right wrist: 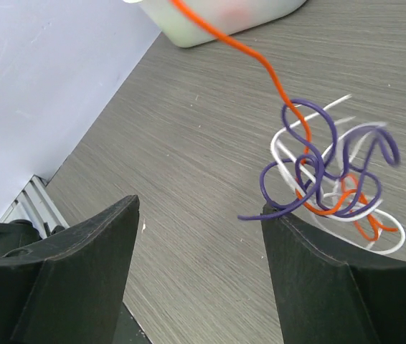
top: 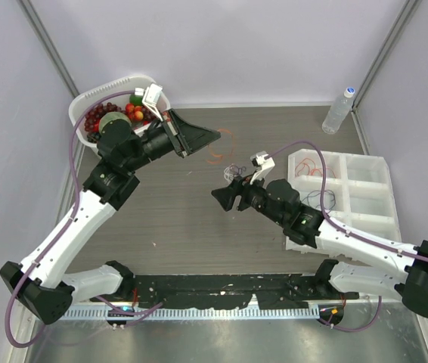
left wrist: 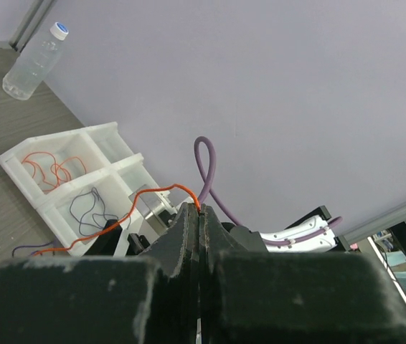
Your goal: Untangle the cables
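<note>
A small tangle of purple, white and orange cables [right wrist: 332,175] hangs above the table, just right of my right gripper's right fingertip; it also shows in the top view [top: 237,172]. My right gripper [right wrist: 199,208] is open and empty, well above the table beside the tangle [top: 220,194]. My left gripper [left wrist: 199,209] is shut on one end of an orange cable [left wrist: 138,202] and holds it raised above the table [top: 212,137]. That orange cable [right wrist: 239,46] runs down into the tangle.
A white divided tray [top: 365,198] at the right holds loose red cables [left wrist: 49,170] and dark cables [left wrist: 88,208] in separate compartments. A white basket [top: 85,102] of fruit stands at the back left. A plastic bottle [top: 339,110] stands at the back right.
</note>
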Robot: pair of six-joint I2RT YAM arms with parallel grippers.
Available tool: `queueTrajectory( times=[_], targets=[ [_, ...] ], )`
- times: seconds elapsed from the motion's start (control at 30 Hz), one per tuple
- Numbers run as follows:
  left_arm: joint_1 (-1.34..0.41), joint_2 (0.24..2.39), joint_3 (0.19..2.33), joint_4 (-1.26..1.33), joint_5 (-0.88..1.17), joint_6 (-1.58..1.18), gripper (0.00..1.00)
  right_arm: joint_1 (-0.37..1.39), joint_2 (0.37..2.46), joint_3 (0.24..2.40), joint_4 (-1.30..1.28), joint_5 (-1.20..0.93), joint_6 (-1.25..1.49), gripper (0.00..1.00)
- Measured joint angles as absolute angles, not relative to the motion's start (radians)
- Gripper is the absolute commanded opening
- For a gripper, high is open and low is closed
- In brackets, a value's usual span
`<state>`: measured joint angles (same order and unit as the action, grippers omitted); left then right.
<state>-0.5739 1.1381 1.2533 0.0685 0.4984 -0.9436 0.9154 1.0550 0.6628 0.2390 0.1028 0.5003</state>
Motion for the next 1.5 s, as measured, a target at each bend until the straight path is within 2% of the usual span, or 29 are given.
queueTrajectory(
  times=[0.2, 0.37, 0.53, 0.6, 0.67, 0.73, 0.77, 0.83, 0.9, 1.03, 1.17, 1.3, 1.5],
  targets=[
    [-0.574, 1.124, 1.253, 0.072, 0.501, -0.953, 0.00, 0.931, 1.002, 0.671, 0.170, 0.194, 0.476, 0.74],
    [-0.574, 1.123, 1.253, 0.070, 0.504, -0.963, 0.00, 0.930, 0.991, 0.790, 0.062, 0.230, 0.433, 0.74],
    [-0.574, 1.131, 1.254, 0.072, 0.531, -0.981, 0.00, 0.931, 1.014, 0.880, 0.063, 0.167, 0.389, 0.74],
    [-0.574, 1.140, 1.254, 0.080, 0.554, -0.996, 0.00, 0.932, 1.046, 0.900, 0.088, 0.142, 0.376, 0.70],
    [-0.574, 1.147, 1.254, 0.085, 0.569, -1.009, 0.00, 0.933, 1.088, 0.906, 0.117, 0.126, 0.372, 0.62],
    [-0.574, 1.147, 1.254, 0.087, 0.576, -1.015, 0.00, 0.934, 1.143, 0.905, 0.161, 0.110, 0.377, 0.47],
    [-0.574, 1.147, 1.257, 0.088, 0.579, -1.015, 0.00, 0.934, 1.172, 0.905, 0.184, 0.104, 0.382, 0.37],
    [-0.574, 1.147, 1.269, 0.086, 0.580, -1.013, 0.00, 0.934, 1.245, 0.896, 0.260, 0.104, 0.412, 0.27],
    [-0.574, 1.147, 1.302, 0.062, 0.577, -1.000, 0.00, 0.934, 1.334, 0.854, 0.374, 0.120, 0.463, 0.25],
    [-0.574, 1.144, 1.420, -0.057, 0.527, -0.915, 0.00, 0.934, 1.526, 0.745, 0.534, 0.144, 0.568, 0.33],
    [-0.574, 1.139, 1.592, -0.169, 0.431, -0.799, 0.00, 0.935, 1.647, 0.659, 0.562, 0.145, 0.644, 0.44],
    [-0.574, 1.085, 1.674, -0.200, 0.354, -0.706, 0.00, 0.935, 1.634, 0.622, 0.531, 0.163, 0.659, 0.57],
    [-0.574, 1.032, 1.638, -0.216, 0.309, -0.664, 0.00, 0.935, 1.496, 0.607, 0.498, 0.221, 0.648, 0.64]
  ],
)
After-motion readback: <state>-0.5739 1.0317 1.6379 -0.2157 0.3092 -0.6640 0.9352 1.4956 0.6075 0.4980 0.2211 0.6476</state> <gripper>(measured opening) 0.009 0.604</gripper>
